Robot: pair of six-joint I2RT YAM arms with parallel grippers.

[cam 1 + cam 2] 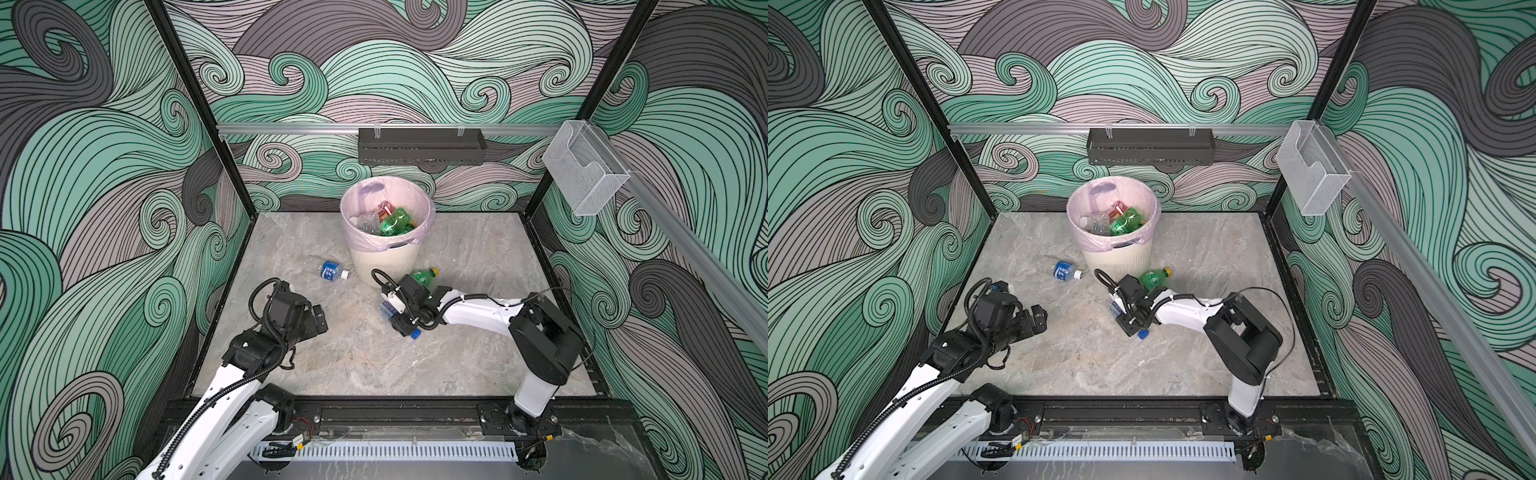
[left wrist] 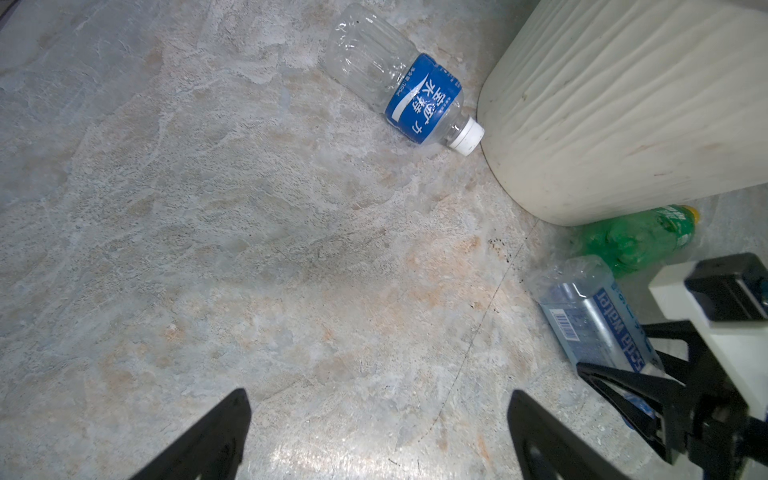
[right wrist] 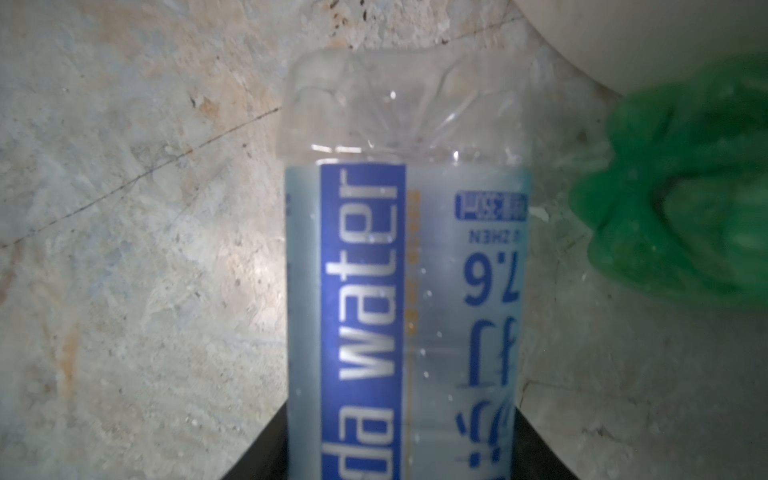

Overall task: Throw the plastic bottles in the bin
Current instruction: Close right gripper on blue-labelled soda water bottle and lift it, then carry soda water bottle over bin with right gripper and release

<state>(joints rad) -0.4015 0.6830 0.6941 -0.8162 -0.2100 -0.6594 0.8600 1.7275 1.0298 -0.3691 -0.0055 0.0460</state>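
Your right pincer (image 1: 390, 311) is clamped on a clear, flat-sided soda-water bottle (image 3: 407, 291) with a blue label, low at the mottled, stone-look surface (image 1: 457, 332). At its 1 o'clock lies a knobbly green bottle (image 1: 424, 276), yellow-capped, just beside the ribbed cream bin (image 1: 386, 266) at 12, which holds more bottles. At 10 lies a clear blue-banded bottle (image 1: 330, 270). Your left pincer (image 2: 378, 399) gapes wide above the surface.

Top views: high, front, looking down on whole tabletop (image 1: 374, 353). Wrist views: close, low; both share soda-water bottle (image 2: 598, 328).
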